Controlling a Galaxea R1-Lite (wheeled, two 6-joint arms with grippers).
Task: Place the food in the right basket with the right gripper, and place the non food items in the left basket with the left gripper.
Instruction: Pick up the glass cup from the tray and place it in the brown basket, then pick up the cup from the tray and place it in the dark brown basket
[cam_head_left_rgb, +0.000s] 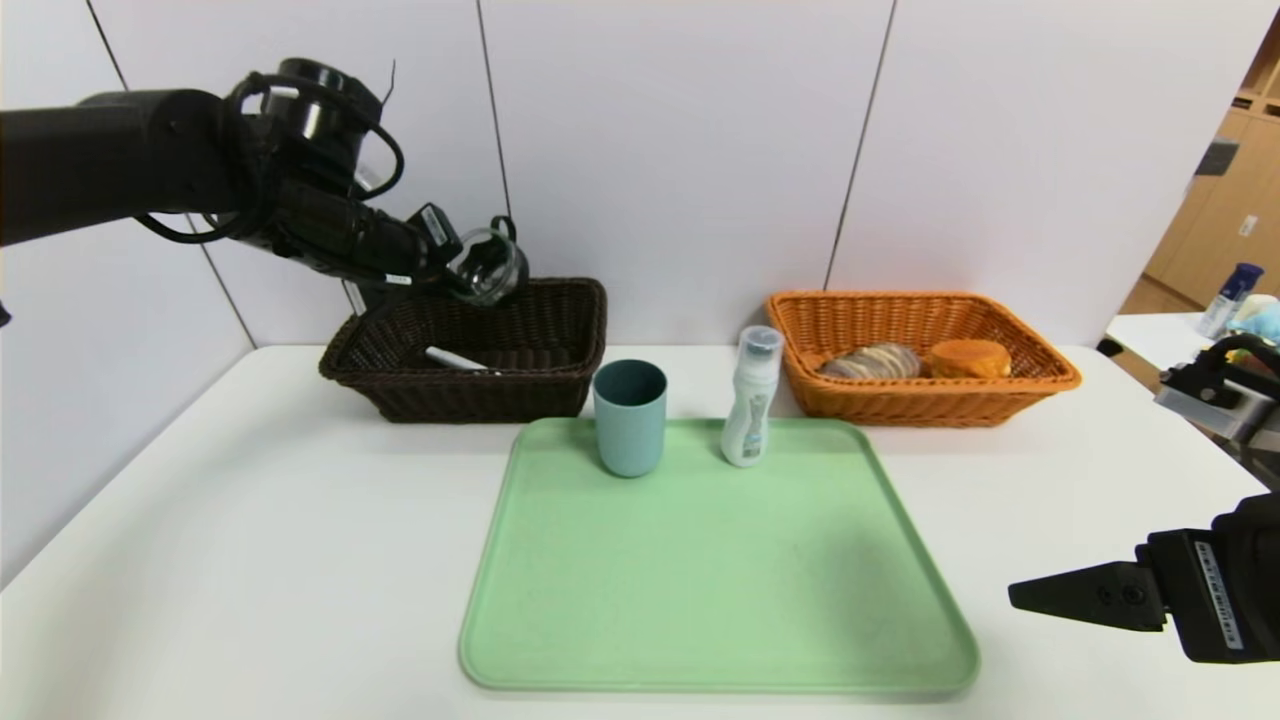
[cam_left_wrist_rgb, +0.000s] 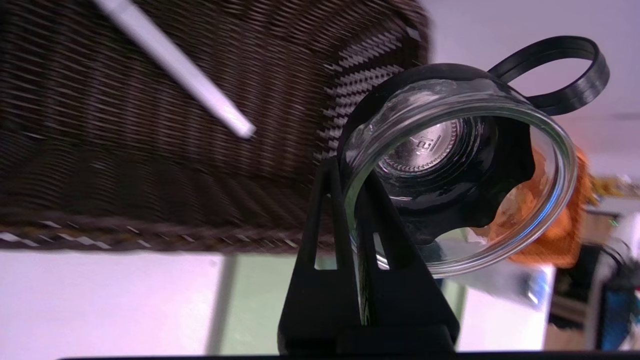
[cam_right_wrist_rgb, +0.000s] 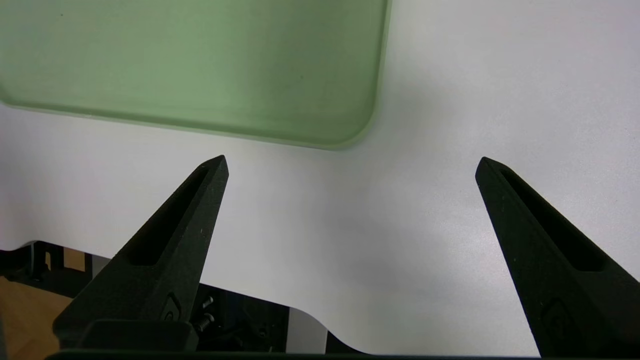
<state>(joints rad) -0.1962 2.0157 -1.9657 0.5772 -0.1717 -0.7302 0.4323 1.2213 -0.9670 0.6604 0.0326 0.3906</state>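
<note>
So the left gripper, black with pointed fingers, is clamped tight on the rim of the small glass mug with the black handle, 1 finger inside the glass wall and 1 outside as far as the left wrist view shows. The mug is tipped on its side, mouth facing back toward the wrist, handle loop sticking out on the far side.

The bit that matters: the mug hangs right above the dark brown woven wicker basket, over its back half toward the right-hand end, clear of the rim. So the drop is basically straight down, no sideways travel needed I'd guess. The white marker with the black tip is already lying on the basket floor, long axis running roughly along the basket's length, off to the left of where the mug would land, so I don't think they'd clash.

Still waiting on the pale green plastic tray: the teal-blue plastic cup and the small white bottle with the clear cap, both upright at its far edge. The left arm is nearer to both.

Both breads, the swirled long loaf and the round bun, sit in the orange woven wicker basket. The right gripper is parked low over the white table near the tray's right corner, jaws spread wide, holding nothing.
</note>
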